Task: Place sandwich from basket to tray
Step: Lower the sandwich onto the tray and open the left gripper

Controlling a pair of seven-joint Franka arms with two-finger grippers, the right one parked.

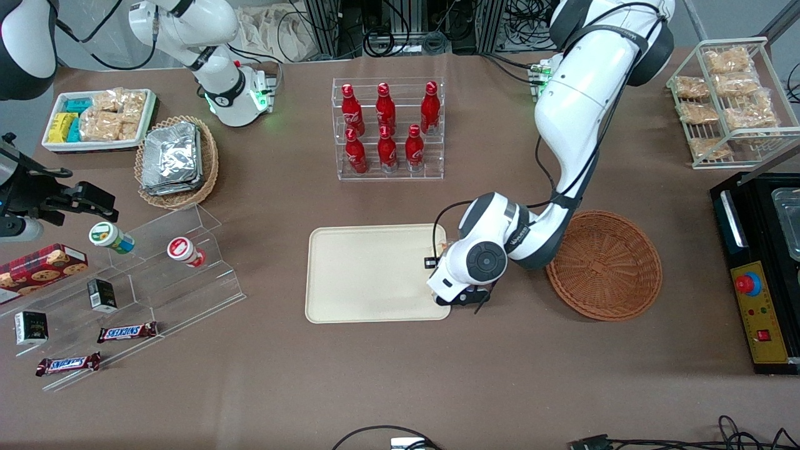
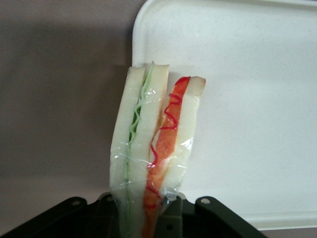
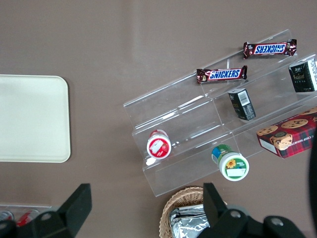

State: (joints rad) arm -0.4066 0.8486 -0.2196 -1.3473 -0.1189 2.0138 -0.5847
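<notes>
Your gripper (image 2: 148, 218) was clamped on the sandwich (image 2: 151, 148), holding the wrapped wedge by one end so that the rest of it stuck out free past the fingers. In the front view the gripper (image 1: 465, 297) hung low over the edge of the tray (image 1: 369, 275) that lies nearest the basket (image 1: 605, 264), toward the corner farther from the camera. The basket sat bare of any sandwich, so I judged the lift and carry done and the placing step in hand.

The wrist view showed the sandwich straddling the tray's (image 2: 257, 74) rim: one slice over the cream surface, the other over the brown tablecloth (image 2: 59, 99). That was your main hazard. If you had released there, the wedge could have come down on the raised rim, tipped, and ended up on the table instead of inside the tray. A further move toward the middle of the tray looked necessary before opening.

Second concern: the grip held only the end of a soft, film-wrapped item. The layers already splayed apart at the free end, and a quick swing might have let the film slip through the fingers.

Third: whether the sandwich had touched the tray could not be told, so a drop from height remained possible.
</notes>
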